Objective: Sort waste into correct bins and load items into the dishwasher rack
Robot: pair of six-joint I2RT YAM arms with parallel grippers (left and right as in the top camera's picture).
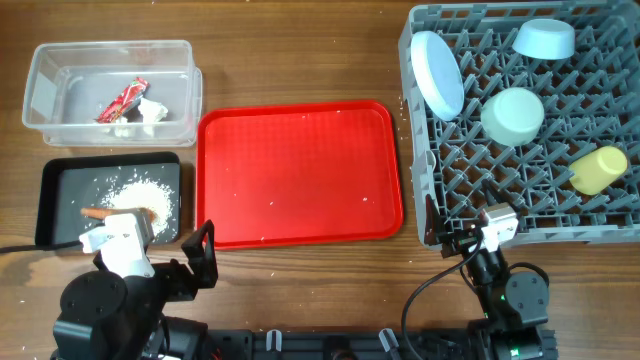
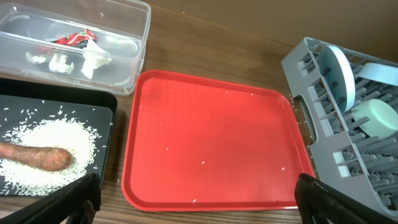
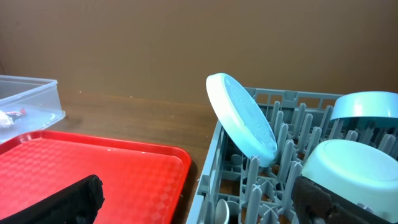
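The grey dishwasher rack (image 1: 440, 190) at the right holds a pale blue plate (image 1: 437, 75) on edge, a small pale blue bowl (image 1: 545, 38), a pale green bowl (image 1: 512, 115) and a yellow cup (image 1: 598, 168). A white spoon (image 3: 219, 211) shows in the rack's near corner. The clear tub (image 1: 45, 90) holds the red-and-white wrapper (image 1: 122, 100) and the white paper scrap (image 1: 150, 110). The black tray (image 1: 55, 205) holds rice crumbs (image 1: 135, 192) and the orange carrot piece (image 1: 95, 212). My left gripper (image 1: 175, 255) is open and empty below the trays. My right gripper (image 1: 470, 240) is open and empty at the rack's front edge.
The bright red serving tray (image 1: 300, 170) lies in the middle with a few stray rice grains on it. It sits close between the black tray and the rack. Bare wooden table shows at the top centre.
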